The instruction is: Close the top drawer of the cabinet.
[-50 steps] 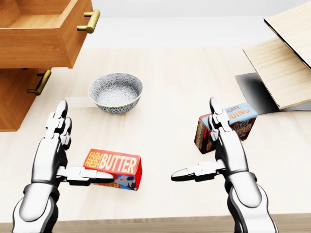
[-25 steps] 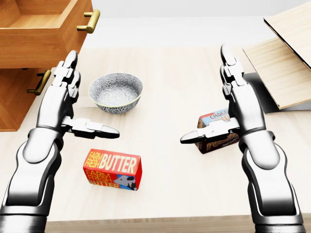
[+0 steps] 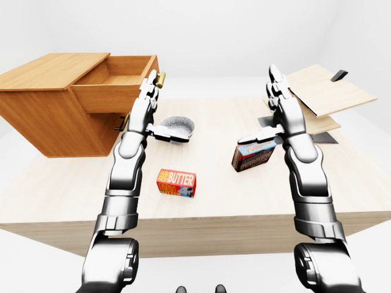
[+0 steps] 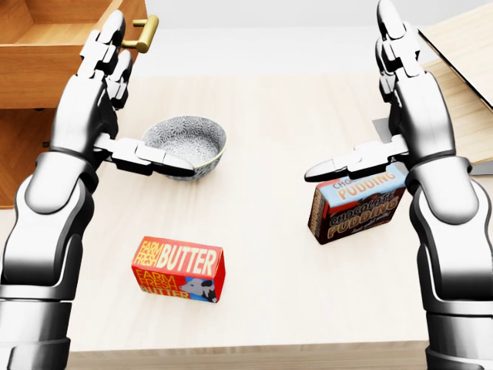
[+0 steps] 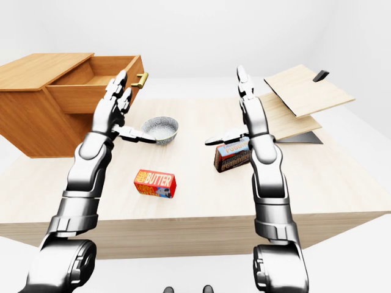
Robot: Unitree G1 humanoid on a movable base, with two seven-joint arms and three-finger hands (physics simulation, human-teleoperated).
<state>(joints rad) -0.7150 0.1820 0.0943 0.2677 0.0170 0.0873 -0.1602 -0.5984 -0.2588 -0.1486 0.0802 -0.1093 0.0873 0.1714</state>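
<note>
The wooden cabinet (image 3: 49, 116) stands at the table's left end, and its top drawer (image 3: 116, 97) is pulled out. The drawer's brass handle (image 4: 143, 32) shows at the top left of the head view. My left hand (image 4: 131, 108) is open and raised, with its fingertips (image 4: 114, 27) over the drawer front just left of the handle. I cannot tell whether they touch it. My right hand (image 4: 350, 92) is open too, held up above the pudding box at the right, with nothing in it.
A patterned bowl (image 4: 185, 142) sits under my left thumb. A butter box (image 4: 179, 268) lies near the table's near edge (image 4: 246, 351), and a chocolate pudding box (image 4: 356, 204) stands to the right. Wooden boards (image 4: 454, 85) lean at the far right.
Both hands have risen towards the top of the head view. The left hand has moved from beside the bowl up to the drawer handle. The right hand has uncovered the pudding box.
</note>
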